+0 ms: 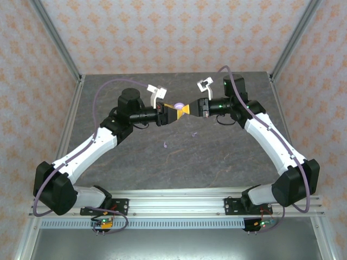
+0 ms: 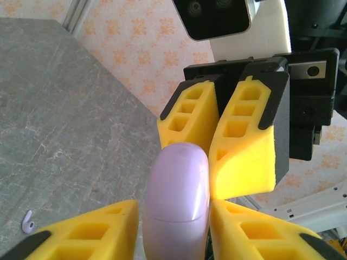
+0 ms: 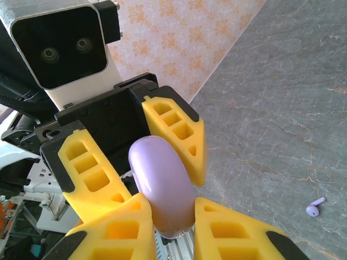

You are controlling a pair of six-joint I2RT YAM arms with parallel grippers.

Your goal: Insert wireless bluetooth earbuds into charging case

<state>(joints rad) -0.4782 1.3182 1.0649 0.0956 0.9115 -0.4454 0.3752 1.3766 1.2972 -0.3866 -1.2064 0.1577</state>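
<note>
Top external view, working out from the bases: both arms are reaching forward and inward over the grey table [image 1: 217,162]. Two lilac buds are lying loose on it, near bud [image 1: 165,144] and far bud [image 1: 193,134], apart from each other and not yet in anything. Beyond them the grippers are meeting nose to nose, and the case [image 1: 179,105] is hanging between them, lifted off the surface. Left gripper [image 2: 173,208] is pinching one end of the case, yellow fingers [image 2: 92,227] pressing its sides. Right gripper [image 3: 168,208] is pinching the opposite end the same way (so both are holding it at once). Case is looking closed: a thin seam is running across it in the left wrist view, with no gap showing.

Step, as I am reading it: getting the case open, before any bud is going in. Task is looking barely started. Next move is calling for one gripper keeping the base clamped while the other is levering the lid up at the seam. The shell is smooth and rounded, so slipping is the risk. After that comes a fine pinch on a tiny bud lying flat on stone.

Writing: none readable. Case is showing no logo, the wrist camera housing [image 3: 59,49] is plain, and the far wallpaper [image 1: 173,32] is carrying only an orange floral pattern.
</note>
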